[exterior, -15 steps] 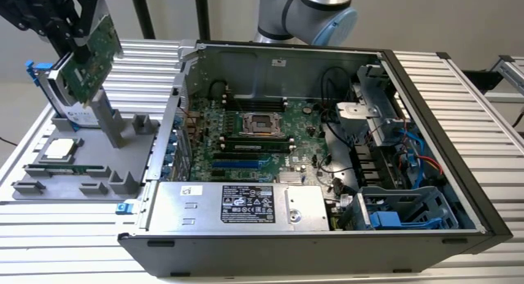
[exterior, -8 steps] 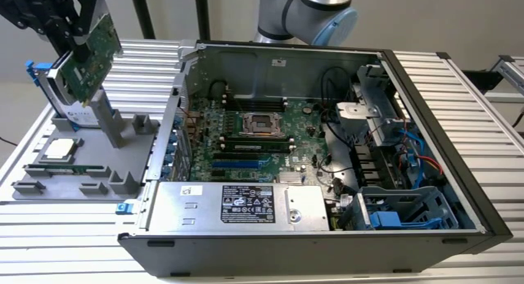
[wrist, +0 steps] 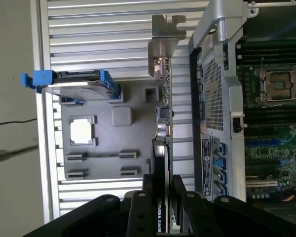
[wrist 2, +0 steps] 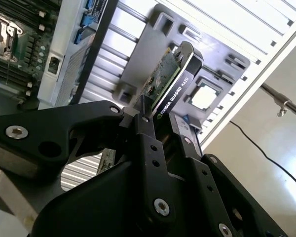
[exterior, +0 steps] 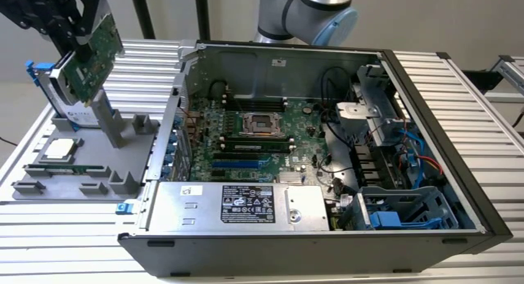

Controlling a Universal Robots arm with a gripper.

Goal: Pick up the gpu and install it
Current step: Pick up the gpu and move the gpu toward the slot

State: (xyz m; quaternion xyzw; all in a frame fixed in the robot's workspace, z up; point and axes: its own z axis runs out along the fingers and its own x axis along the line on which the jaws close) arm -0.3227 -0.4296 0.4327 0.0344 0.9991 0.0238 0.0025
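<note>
The fingers [wrist 2: 150, 153] were clamped on the gpu [wrist 2: 167, 86] above the grey tray [exterior: 90, 146]; gripped at 1 edge, it could tilt and strike the case wall [exterior: 176, 112].

The tool [exterior: 80, 45] holds the gpu [exterior: 97, 54] in open air above the tray [exterior: 70, 181]. The drive [exterior: 61, 94] stands just beside. The case wall [exterior: 172, 124] bars the board [exterior: 215, 121], which is open from above.

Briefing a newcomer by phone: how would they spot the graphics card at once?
On the exterior view's left, beside the open grey computer case, lies a grey plastic tray. Above it the black gripper clamps the gpu, a thin green circuit board with black shroud; the neighbouring silver, blue-framed hard drive stands in the tray.
</note>
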